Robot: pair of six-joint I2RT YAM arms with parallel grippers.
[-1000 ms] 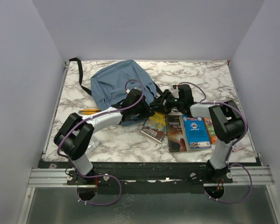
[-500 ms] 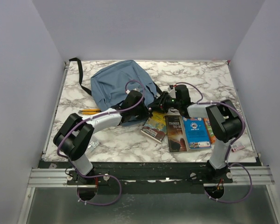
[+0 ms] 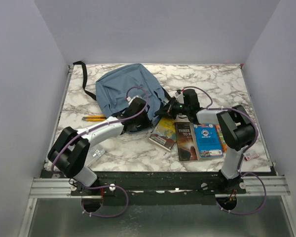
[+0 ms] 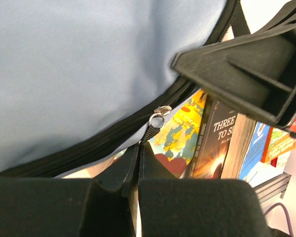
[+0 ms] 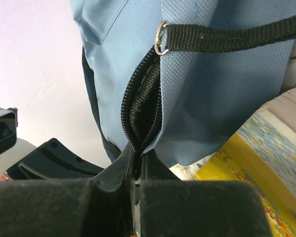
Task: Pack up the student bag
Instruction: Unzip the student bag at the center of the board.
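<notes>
Item: student bag (image 3: 123, 89), lying flat on surface (image 3: 227, 84).
- books (image 3: 192, 138): just beside bag's near-right corner.
- left gripper (image 4: 138, 158): pinched shut on zip pull (image 4: 156, 118) at bag's near edge.
- right gripper (image 5: 136, 158): clamped on bag fabric at zip end.
- Risk, I reckon: thin pull slips out, or soft bag drags w/ the tug.

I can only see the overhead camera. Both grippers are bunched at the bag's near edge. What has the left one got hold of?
Observer: The left gripper is shut on the black zip pull, just under its metal ring.
Operator: And the right one?
Observer: The right gripper is shut on the bag, with the zip running straight into the grip.
Operator: Is that zip open?
Observer: A short stretch above the grip is parted; only dark fabric shows inside.
</notes>
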